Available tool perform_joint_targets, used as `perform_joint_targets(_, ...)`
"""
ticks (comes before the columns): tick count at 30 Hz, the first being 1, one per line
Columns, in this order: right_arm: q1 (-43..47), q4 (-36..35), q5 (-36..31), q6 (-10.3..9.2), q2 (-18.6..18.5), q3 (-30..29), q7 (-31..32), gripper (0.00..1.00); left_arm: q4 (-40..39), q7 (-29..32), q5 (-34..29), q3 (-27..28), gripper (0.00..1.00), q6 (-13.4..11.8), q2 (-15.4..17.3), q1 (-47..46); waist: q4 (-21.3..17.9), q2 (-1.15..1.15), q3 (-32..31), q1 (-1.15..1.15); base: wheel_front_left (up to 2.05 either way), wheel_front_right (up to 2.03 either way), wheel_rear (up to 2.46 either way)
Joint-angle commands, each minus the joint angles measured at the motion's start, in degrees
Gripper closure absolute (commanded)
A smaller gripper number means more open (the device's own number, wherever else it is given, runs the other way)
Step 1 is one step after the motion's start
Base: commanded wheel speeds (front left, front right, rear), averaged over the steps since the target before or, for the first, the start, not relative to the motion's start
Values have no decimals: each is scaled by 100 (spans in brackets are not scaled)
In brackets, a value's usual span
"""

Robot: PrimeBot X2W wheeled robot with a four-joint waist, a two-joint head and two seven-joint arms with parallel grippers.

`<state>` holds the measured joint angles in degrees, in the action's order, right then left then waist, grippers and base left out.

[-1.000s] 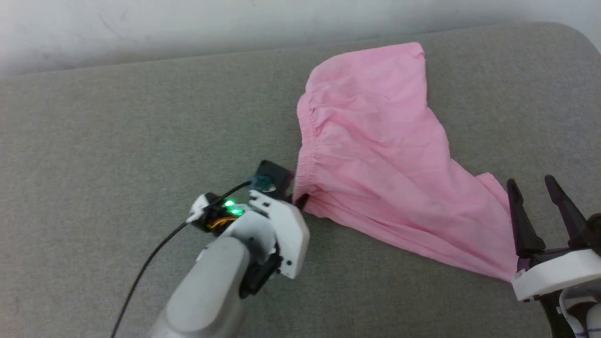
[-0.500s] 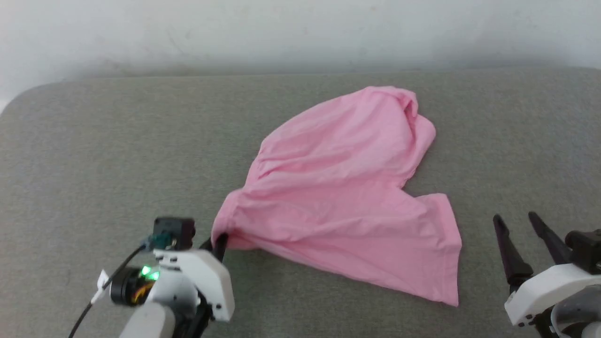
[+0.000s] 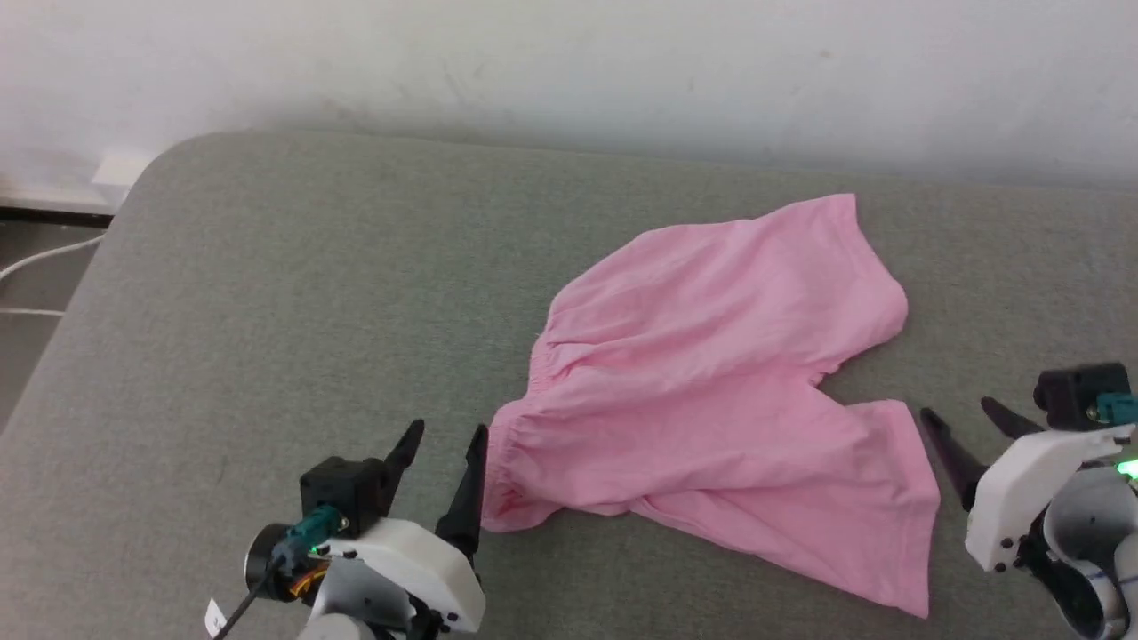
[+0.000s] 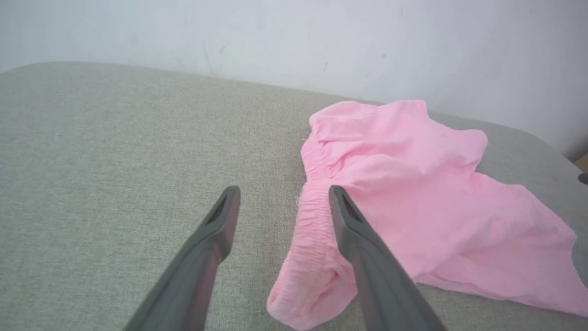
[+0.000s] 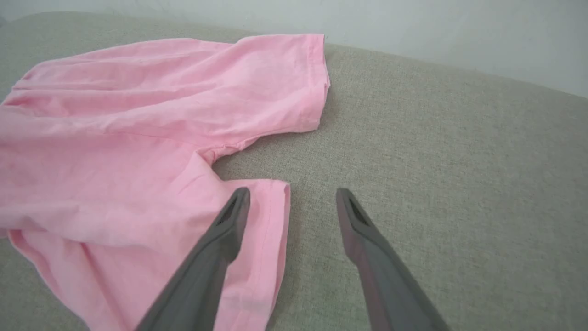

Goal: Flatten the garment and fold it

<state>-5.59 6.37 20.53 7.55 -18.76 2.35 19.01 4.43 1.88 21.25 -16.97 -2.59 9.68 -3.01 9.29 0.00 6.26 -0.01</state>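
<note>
Garment point(image 3: 711, 400), pink and rumpled, lies spread on the grey cushion point(image 3: 267, 311) before us, its gathered waistband point(image 4: 312, 216) just beside our left gripper point(image 3: 447, 431), whose fingers stand wide apart and hold nothing. Our right gripper point(image 3: 956, 409) hovers at a leg hem point(image 5: 275, 220) on the other side, fingers likewise parted and empty.

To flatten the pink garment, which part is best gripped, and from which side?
Probably grip the garment at its gathered waistband corner, from the left with the left pincer: that bunched edge curls up off the cushion, thick enough to pinch.
</note>
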Motion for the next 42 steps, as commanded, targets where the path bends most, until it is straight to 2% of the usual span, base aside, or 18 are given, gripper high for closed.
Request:
perform_joint_targets(1,-190,142,73,-6,-78,58,148,0,26,-245,-90,3,0,22,-23,-72,159,0,6,1,0,0,0)
perform_joint_targets(7,-715,837,306,-6,-471,551,784,0,263,-1182,-232,-43,0,68,-157,-156,467,0,113,1,0,0,0)
perform_joint_targets(16,-1074,1636,283,-6,-749,1169,681,0,727,-1448,-254,-196,0,106,-304,-254,758,0,307,1,0,0,0)
perform_joint_targets(18,-1079,1779,368,-6,-779,1382,724,100,784,-1469,-257,-213,0,103,-317,-287,780,0,326,1,0,0,0)
perform_joint_targets(23,-1234,1907,415,-6,-923,1502,341,100,903,-1516,-252,-202,0,80,-319,-340,733,0,301,1,0,0,0)
perform_joint_targets(28,-1369,1850,517,-6,-936,1049,53,100,975,-1555,-252,-205,0,80,-295,-339,597,0,145,1,0,0,0)
perform_joint_targets(34,-1251,1508,500,-6,-1128,372,461,100,964,-1585,-243,-251,0,99,-303,-340,502,0,131,1,0,0,0)
perform_joint_targets(39,-1401,1464,333,-6,-1313,154,866,100,968,-1596,-267,-349,0,136,-334,-451,571,0,336,1,0,0,0)
perform_joint_targets(42,-1683,1709,126,-6,-1431,209,802,100,992,-1606,-273,-403,0,154,-366,-531,659,0,454,1,0,0,0)
